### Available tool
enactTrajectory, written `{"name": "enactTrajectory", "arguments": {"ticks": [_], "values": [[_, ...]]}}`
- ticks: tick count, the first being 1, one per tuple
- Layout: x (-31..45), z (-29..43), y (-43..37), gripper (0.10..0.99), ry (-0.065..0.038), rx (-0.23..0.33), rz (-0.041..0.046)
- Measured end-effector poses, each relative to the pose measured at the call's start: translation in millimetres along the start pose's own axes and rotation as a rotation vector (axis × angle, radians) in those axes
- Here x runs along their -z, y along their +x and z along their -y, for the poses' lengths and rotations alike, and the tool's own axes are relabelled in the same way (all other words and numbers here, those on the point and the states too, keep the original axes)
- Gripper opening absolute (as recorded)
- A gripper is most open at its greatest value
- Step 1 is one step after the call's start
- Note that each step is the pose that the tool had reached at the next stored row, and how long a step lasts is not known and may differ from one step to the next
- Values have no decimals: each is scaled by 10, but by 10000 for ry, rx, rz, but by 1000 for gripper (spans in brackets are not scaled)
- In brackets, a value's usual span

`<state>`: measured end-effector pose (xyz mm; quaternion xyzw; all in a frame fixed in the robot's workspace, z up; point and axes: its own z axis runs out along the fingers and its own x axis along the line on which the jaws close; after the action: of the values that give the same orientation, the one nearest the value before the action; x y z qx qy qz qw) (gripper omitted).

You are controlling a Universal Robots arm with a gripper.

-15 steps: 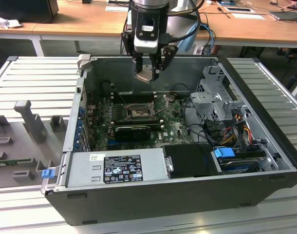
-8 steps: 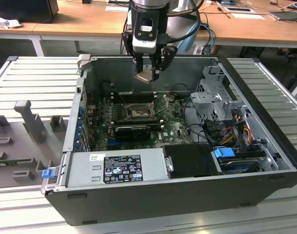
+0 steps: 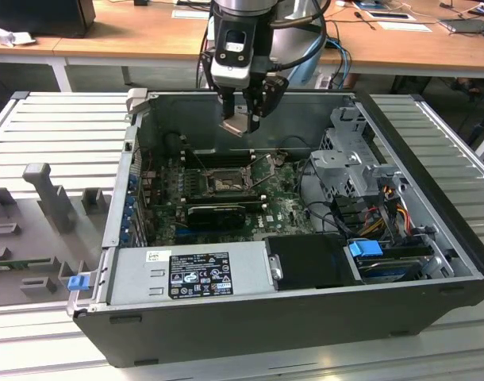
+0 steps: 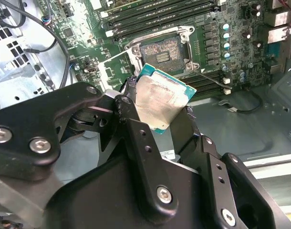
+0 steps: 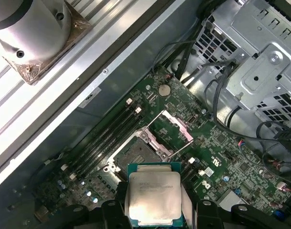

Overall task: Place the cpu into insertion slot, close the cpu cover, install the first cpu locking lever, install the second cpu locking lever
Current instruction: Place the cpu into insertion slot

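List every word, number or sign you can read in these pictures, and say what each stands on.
None is legible.
Black label on the grey metal power supply box: print too small.
Small white sticker beside it: blurred.
Thin square silver-faced cpu: faint marks on its face, unreadable.

A lab-like workshop: an opened computer case [image 3: 266,325] on a ribbed metal bench [image 3: 59,127], wooden desks [image 3: 139,36] behind.

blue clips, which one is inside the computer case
The blue clip at the exterior view's right; the other blue clip sits outside the case, at the exterior view's left.
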<state>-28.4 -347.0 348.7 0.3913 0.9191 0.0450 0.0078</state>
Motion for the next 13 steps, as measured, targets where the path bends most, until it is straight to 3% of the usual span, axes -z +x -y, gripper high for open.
{"name": "enactTrajectory", "arguments": {"ticks": [13], "values": [[-6,1,0,525,-13,-596,53]]}}
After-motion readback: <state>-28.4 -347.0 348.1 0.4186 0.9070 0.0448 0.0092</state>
